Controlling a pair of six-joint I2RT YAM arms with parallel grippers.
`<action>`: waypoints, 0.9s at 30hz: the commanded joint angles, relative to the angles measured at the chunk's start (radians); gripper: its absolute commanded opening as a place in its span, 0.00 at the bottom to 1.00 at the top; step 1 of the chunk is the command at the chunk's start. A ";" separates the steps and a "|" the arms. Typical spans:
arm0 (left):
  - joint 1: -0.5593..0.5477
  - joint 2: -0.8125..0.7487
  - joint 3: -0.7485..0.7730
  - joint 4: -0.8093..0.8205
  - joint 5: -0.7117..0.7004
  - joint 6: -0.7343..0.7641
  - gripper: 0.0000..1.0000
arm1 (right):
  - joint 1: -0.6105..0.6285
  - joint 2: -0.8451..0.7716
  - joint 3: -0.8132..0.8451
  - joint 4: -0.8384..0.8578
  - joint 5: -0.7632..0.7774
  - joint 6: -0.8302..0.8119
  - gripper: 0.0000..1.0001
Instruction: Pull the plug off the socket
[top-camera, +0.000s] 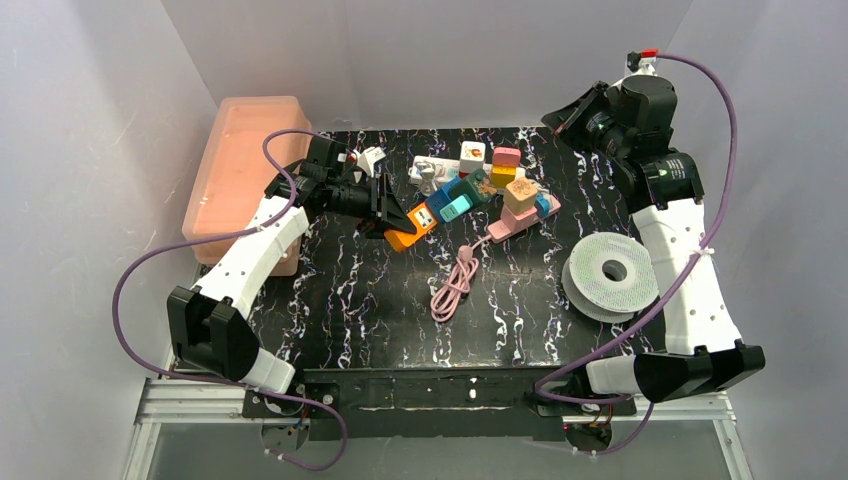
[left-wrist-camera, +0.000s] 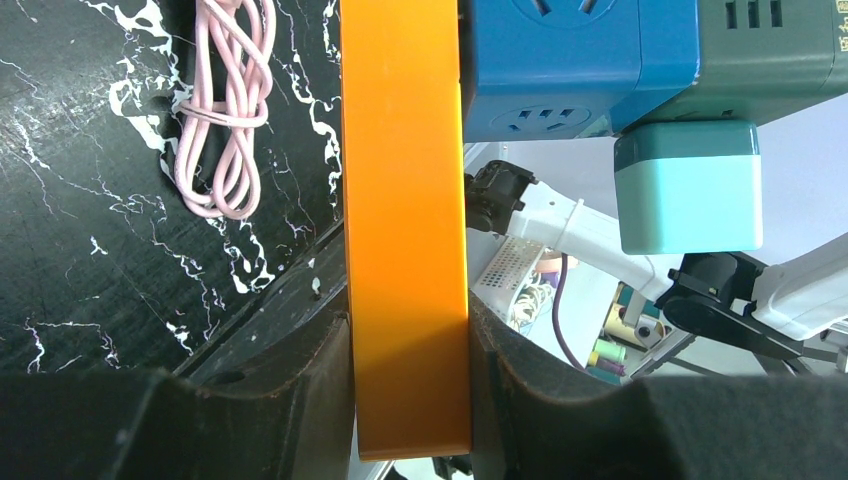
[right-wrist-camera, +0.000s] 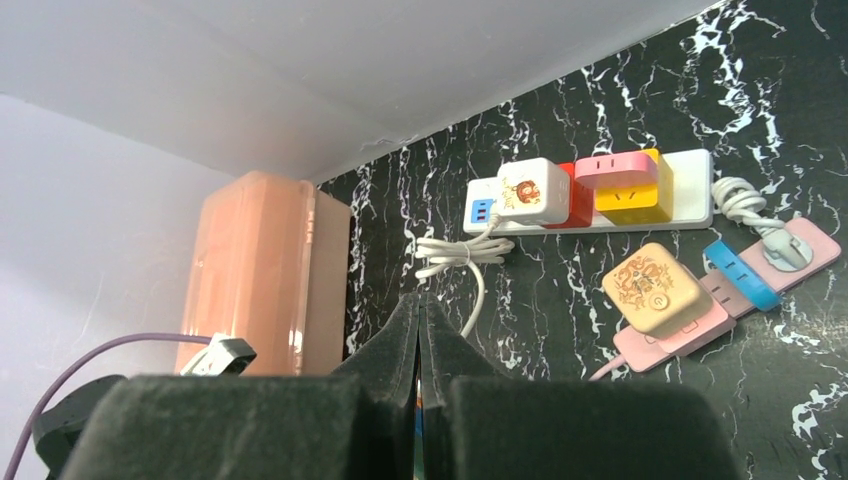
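Note:
The socket is a short orange power strip (top-camera: 410, 228) with a white-and-blue label. It stands out as an orange bar in the left wrist view (left-wrist-camera: 405, 230). A blue cube plug (left-wrist-camera: 580, 60), a teal cube (left-wrist-camera: 688, 185) and a dark green block (left-wrist-camera: 770, 60) sit plugged along it; in the top view the blue plug (top-camera: 441, 199) is nearest my left gripper. My left gripper (top-camera: 388, 205) (left-wrist-camera: 405, 330) is shut on the strip's near end. My right gripper (top-camera: 555, 118) (right-wrist-camera: 420, 305) is shut and empty, raised at the back right, apart from the strip.
A coiled pink cable (top-camera: 455, 280) (left-wrist-camera: 222, 110) lies mid-table. A long white strip (top-camera: 440, 165) (right-wrist-camera: 600, 195) and a pink strip (top-camera: 515, 220) (right-wrist-camera: 720, 290) with cube plugs lie behind. An orange bin (top-camera: 245, 175) stands at the left, a white filament spool (top-camera: 610, 272) at the right.

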 joint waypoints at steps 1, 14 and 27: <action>-0.001 -0.089 0.023 0.013 0.158 0.023 0.00 | -0.004 0.002 0.016 0.039 -0.053 -0.025 0.01; -0.001 -0.094 0.022 0.013 0.153 0.026 0.00 | -0.005 -0.013 0.018 0.038 -0.069 -0.055 0.01; -0.001 -0.092 0.020 0.004 0.153 0.046 0.00 | -0.005 -0.057 -0.037 0.056 -0.133 -0.105 0.01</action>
